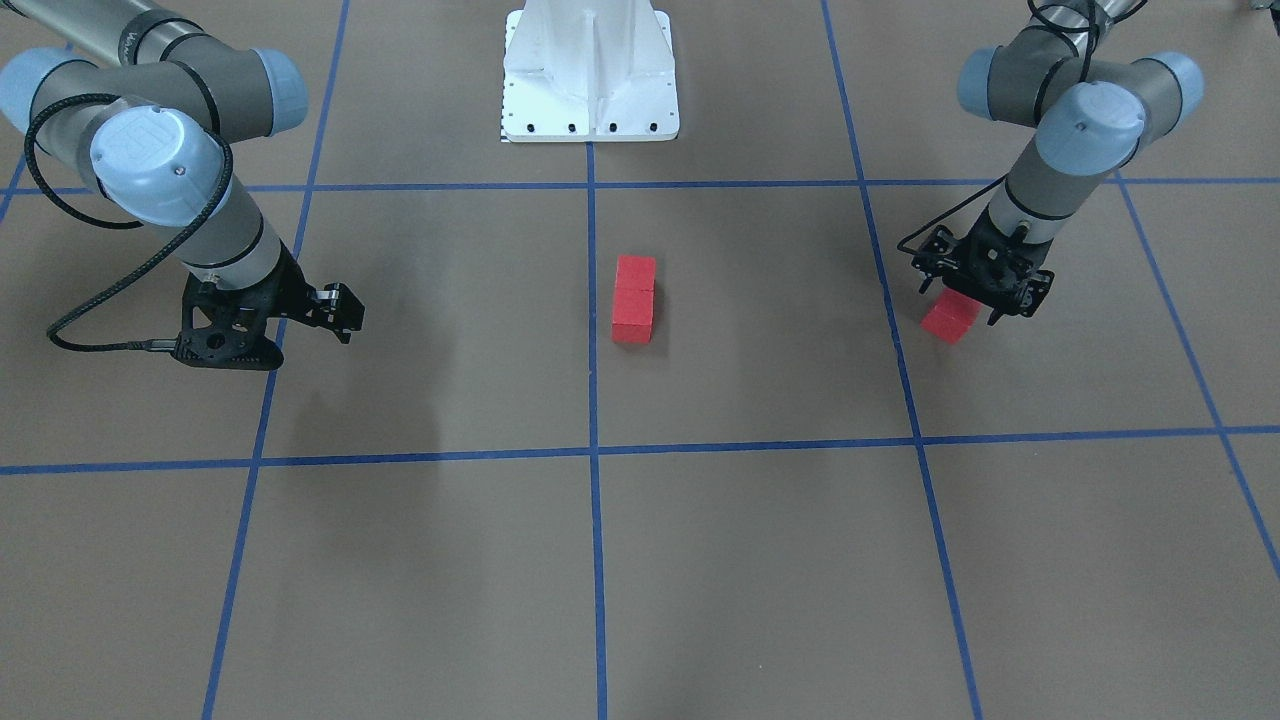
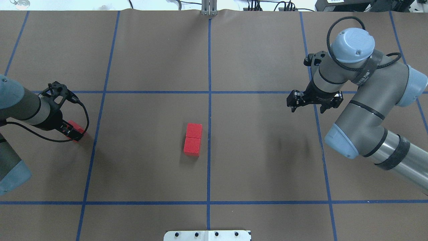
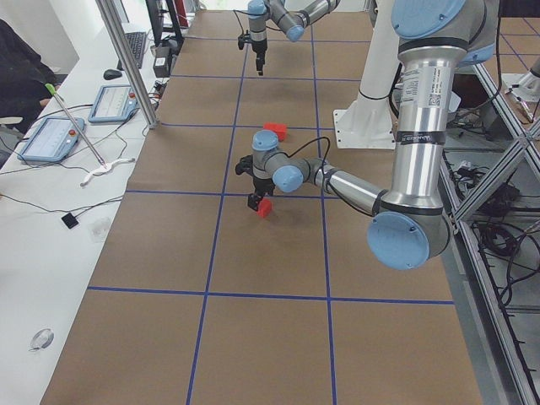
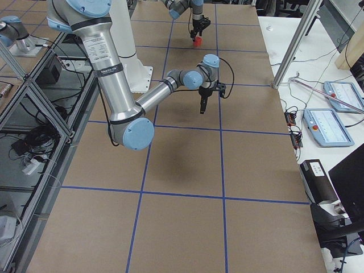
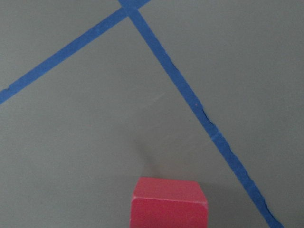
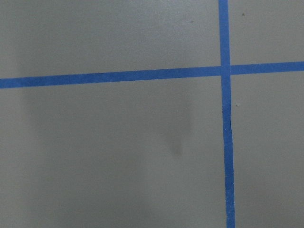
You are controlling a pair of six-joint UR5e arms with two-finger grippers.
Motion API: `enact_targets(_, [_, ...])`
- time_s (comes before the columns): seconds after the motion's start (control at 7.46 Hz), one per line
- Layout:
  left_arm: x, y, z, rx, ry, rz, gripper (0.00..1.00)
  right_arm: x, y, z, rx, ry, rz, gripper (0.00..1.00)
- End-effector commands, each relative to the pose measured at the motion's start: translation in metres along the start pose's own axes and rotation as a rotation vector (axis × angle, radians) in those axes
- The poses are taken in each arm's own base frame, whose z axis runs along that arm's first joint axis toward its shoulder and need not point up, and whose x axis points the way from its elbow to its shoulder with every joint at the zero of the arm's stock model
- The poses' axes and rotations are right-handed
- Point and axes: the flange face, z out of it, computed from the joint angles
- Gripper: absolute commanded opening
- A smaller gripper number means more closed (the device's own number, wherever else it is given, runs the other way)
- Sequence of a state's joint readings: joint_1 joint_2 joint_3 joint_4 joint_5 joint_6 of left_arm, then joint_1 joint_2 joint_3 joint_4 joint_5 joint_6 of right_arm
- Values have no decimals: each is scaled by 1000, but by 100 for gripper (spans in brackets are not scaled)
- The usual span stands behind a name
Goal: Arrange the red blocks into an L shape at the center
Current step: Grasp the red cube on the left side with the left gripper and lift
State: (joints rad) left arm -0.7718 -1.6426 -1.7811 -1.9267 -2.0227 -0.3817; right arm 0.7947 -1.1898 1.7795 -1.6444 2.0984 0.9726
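Two red blocks lie end to end in a short straight line at the center (image 2: 193, 139), just left of the middle tape line; they also show in the front view (image 1: 634, 298). My left gripper (image 2: 73, 133) is open at the third red block (image 1: 950, 318), which lies at an angle on the table far to the left. This block fills the bottom of the left wrist view (image 5: 168, 205). My right gripper (image 2: 291, 103) hangs above the table far to the right, holds nothing, and its fingers are open.
The white robot base (image 1: 590, 75) stands at the table's near edge behind the center. Blue tape lines (image 2: 209, 100) divide the brown table into squares. Operator tablets and cables (image 3: 55, 135) lie on the white bench beyond the far edge.
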Motion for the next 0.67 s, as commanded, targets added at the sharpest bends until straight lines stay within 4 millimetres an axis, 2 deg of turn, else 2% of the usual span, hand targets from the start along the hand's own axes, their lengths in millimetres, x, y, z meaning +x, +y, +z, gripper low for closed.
enact_targets(0.0, [-1, -6, 11, -13, -3, -4, 98, 1, 0, 1, -1, 2, 3, 100])
enact_targets(0.54, [-3, -1, 18, -29, -7, -6, 94, -3, -1, 0, 1, -1, 5, 100])
